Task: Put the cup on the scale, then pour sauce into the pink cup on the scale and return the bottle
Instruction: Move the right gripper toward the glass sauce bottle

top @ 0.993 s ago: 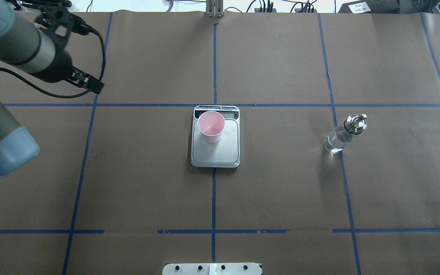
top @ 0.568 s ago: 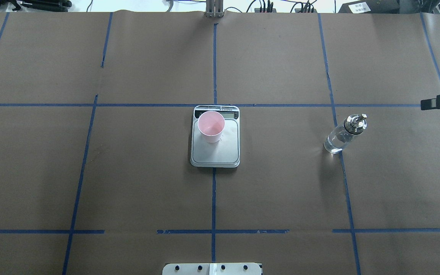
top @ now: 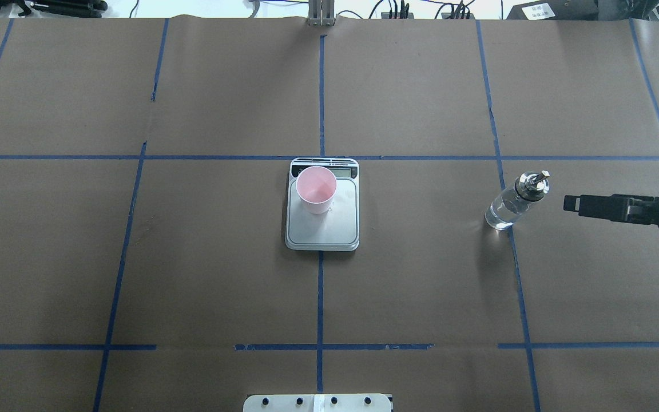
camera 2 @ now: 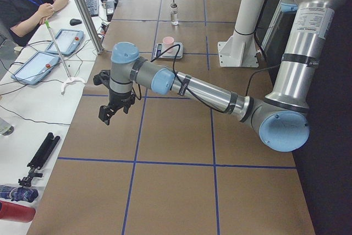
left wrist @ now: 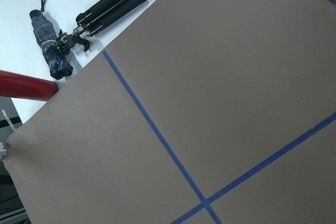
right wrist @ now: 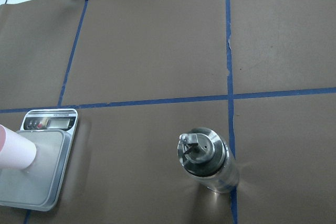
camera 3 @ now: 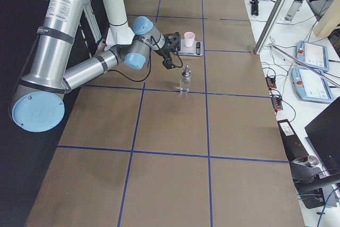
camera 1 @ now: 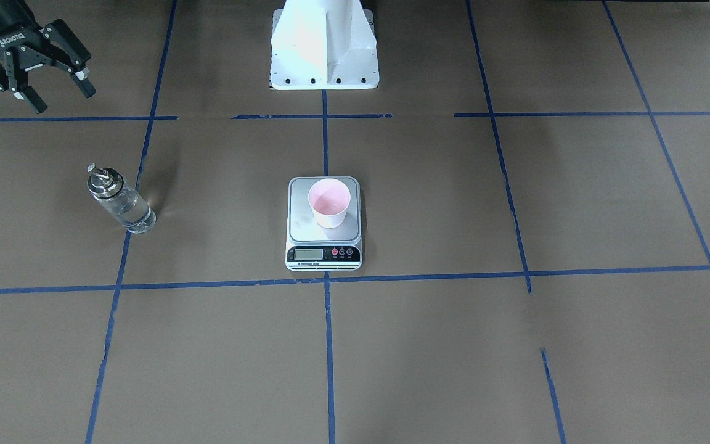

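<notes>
One word can be read: ROBOTIQ, on the body of your right tool [camera 1: 62, 98], whose fingers stand apart near the bottle [camera 1: 122, 206] without touching it. The cup [camera 1: 329, 203] stands upright on the scale [camera 1: 306, 233], well apart from the bottle on the table [camera 1: 515, 339]. The left wrist view gives you a folded umbrella [left wrist: 50, 51], tripod [left wrist: 107, 9] and red cylinder [left wrist: 26, 88] off the table's edge, which the front view misses; your left tool [camera 2: 107, 115] shows only in a side view, so I cannot tell its state.

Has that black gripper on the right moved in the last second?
Yes. The right gripper has come in closer to the bottle, which stayed put.
</notes>
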